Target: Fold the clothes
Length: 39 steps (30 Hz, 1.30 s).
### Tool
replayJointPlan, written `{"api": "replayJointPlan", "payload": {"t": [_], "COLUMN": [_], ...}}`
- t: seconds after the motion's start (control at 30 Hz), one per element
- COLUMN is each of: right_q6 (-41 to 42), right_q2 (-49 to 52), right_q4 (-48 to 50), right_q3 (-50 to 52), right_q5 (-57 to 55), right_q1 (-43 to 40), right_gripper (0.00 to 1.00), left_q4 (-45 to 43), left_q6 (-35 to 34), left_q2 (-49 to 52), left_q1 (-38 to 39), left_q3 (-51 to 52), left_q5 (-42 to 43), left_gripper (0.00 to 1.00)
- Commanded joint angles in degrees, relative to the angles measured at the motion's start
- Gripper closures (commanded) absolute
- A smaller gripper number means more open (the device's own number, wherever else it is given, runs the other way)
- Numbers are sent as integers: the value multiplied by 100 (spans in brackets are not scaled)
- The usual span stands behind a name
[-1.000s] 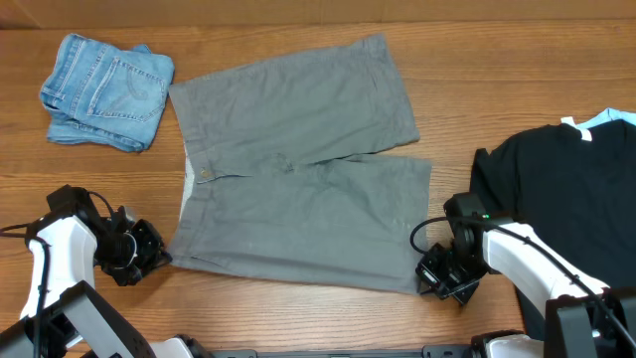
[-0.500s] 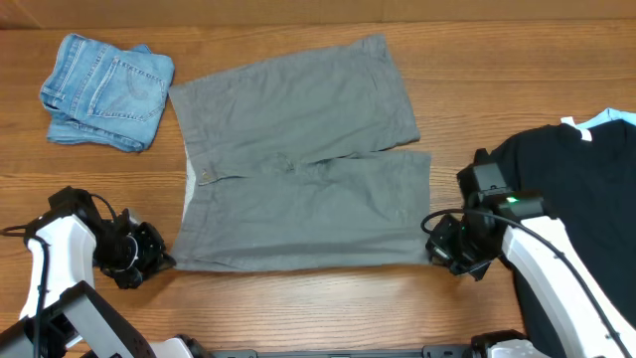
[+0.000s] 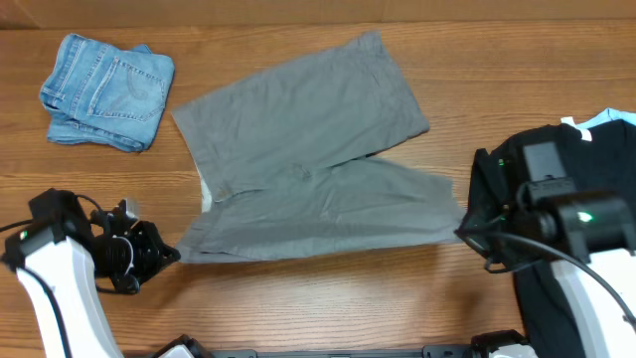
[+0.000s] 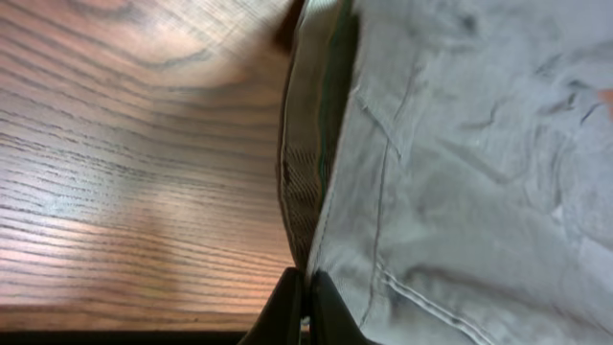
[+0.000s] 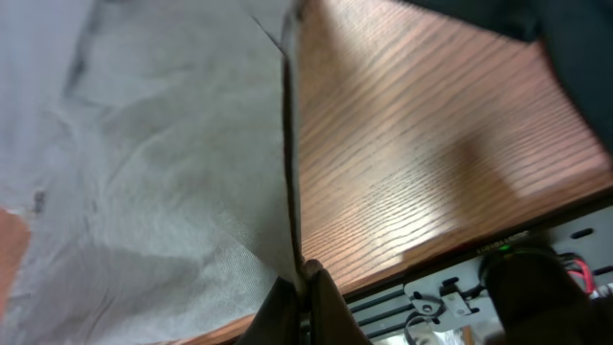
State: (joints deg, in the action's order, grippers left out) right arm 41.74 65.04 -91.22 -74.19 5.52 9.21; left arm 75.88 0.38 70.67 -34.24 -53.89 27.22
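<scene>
**Status.** The shorts (image 3: 308,169) are lying spread across the middle of the tabletop (image 3: 328,308), waistband toward the left and legs toward the right. The left end effector (image 3: 164,257) is pinching the near waistband corner with its jaws closed tight on the cloth. Its wrist view is showing the waistband edge and pale lining running straight into the tips. The right end effector (image 3: 467,234) is likewise clamped on the near leg's hem corner. Between the two grips the near edge is looking taut and raised off the wood, though how high cannot be told.

**Assessment.** The first fold is only beginning. No layer is lying over another, and the far leg is resting flat. Carrying the near half over the far half, and any further halving, is all outstanding.

**Surface.** The tabletop is wood-grain and level. A folded light-blue denim garment (image 3: 107,89) is sitting at the far left, well apart from the shorts. A black T-shirt (image 3: 576,169) is lying at the right edge, beside the right arm. Nothing of the room beyond is showing.
</scene>
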Motion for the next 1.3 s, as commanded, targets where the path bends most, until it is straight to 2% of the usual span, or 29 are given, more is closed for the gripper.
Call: {"api": "replayJointPlan", "payload": {"t": [0.0,0.23,0.43,0.63,0.9,1.27], "right_q6": [-22,-127,-181,-911,-925,-1075], "right_q2": [-138,-120,186,977,2474,3674], "right_q4": [-310,-560,-81,1294,2983,4837], "right_q3": [-787,-1679,-1740,-1738,-1738,-1738], "right_q5": [-424,-442,-787,-999,-999,-929], "right_q1": [4,4,4,4,4,4], "right_gripper": [96,96,96,96,96,96], "left_q4": [125,782,595,-125,-1014,-3080], "left_q6": [-42,-61,-354,-828,-988,-1482], "left_q2": [-656,-1180,-1268,-1132,-444,970], "left_q1": [-24,-26,-24,-24,70,1040], "left_q3": [-238,-533,-553,-551,-546,-546], "left_q5": [127,33,-350,-503,-511,-551], "left_gripper": [96,96,96,96,96,96]}}
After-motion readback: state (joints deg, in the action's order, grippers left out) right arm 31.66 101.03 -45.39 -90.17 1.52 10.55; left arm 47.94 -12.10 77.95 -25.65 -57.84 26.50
